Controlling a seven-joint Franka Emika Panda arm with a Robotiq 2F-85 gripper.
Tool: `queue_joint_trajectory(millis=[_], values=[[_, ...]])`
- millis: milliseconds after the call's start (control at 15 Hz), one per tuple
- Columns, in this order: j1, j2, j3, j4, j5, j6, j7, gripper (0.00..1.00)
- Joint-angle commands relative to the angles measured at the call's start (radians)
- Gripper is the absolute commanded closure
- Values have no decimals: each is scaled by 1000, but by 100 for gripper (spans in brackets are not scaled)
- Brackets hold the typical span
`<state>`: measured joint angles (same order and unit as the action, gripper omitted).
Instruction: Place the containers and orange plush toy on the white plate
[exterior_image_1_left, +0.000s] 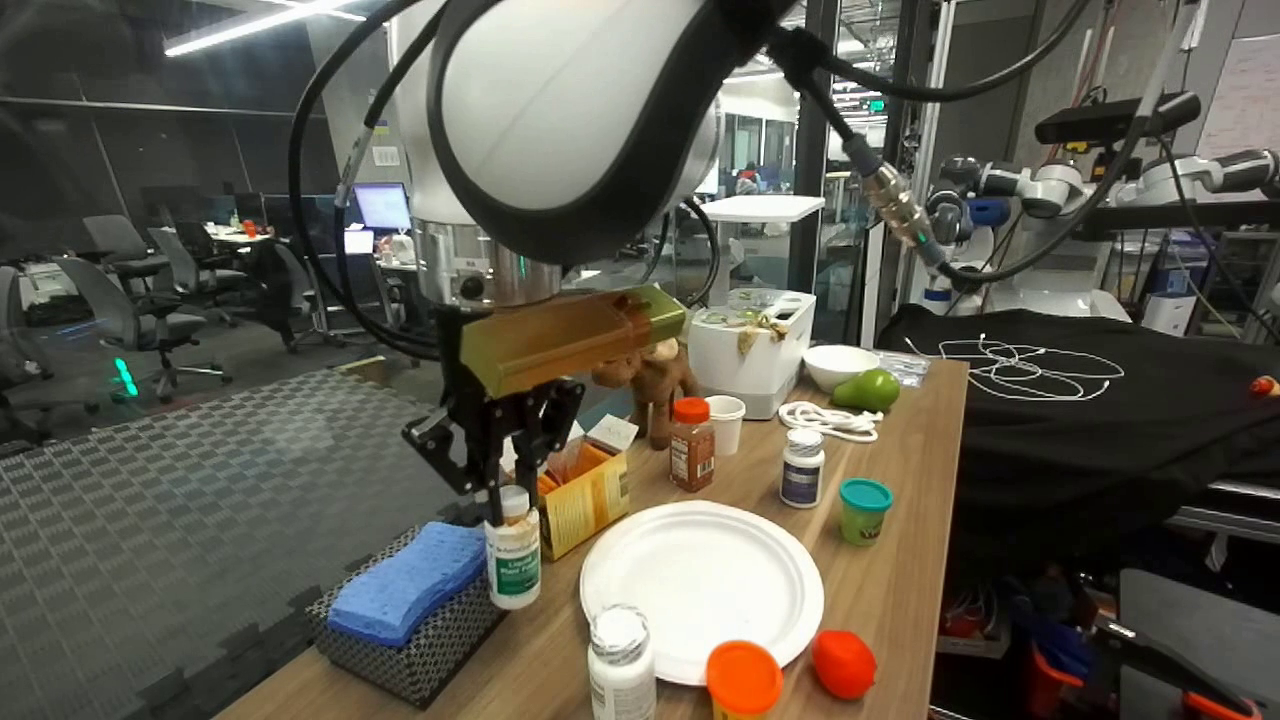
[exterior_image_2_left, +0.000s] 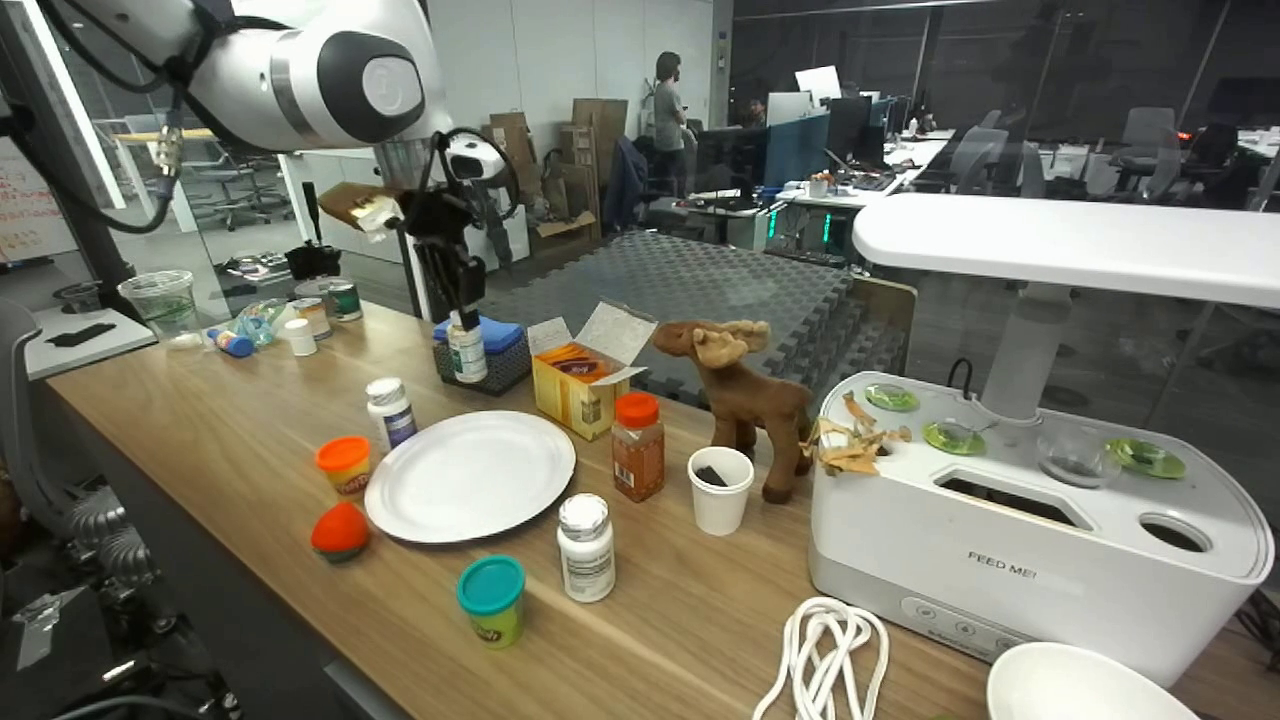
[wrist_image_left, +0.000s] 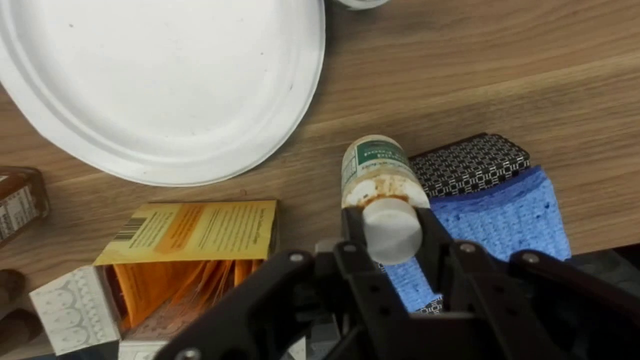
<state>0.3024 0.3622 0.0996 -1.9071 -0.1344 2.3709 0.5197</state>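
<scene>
Claw (wrist_image_left: 389, 222): gripping the green-labelled bottle (wrist_image_left: 377, 162), right of centre in our wrist view.
White plate (wrist_image_left: 170, 90): upper left there.
Plush toy (exterior_image_2_left: 755, 400): we see it right of centre in an exterior view.
Red-capped bottle (exterior_image_2_left: 638, 455): that frame's middle.
Teal-lidded jar (exterior_image_2_left: 491, 600): low, left of centre.

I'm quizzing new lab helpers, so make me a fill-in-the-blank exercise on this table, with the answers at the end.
The gripper holds a white bottle printed with a ____ panel.
The sponge lying on the patterned box is ____.
The number of things resting on the white plate is ____.
In an exterior view, the plush toy stands near a small white ____ with something dark inside.

Missing words: green; blue; zero; cup.
</scene>
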Motion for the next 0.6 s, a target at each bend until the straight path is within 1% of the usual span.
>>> queue_joint_trajectory(millis=[0,200,533], values=[[6,-17,-32,38,-41,-84,-2,86],[0,-27,-46,26,-62,-117,0,86],[-16,-52,-60,-6,-64,-150,-2,87]])
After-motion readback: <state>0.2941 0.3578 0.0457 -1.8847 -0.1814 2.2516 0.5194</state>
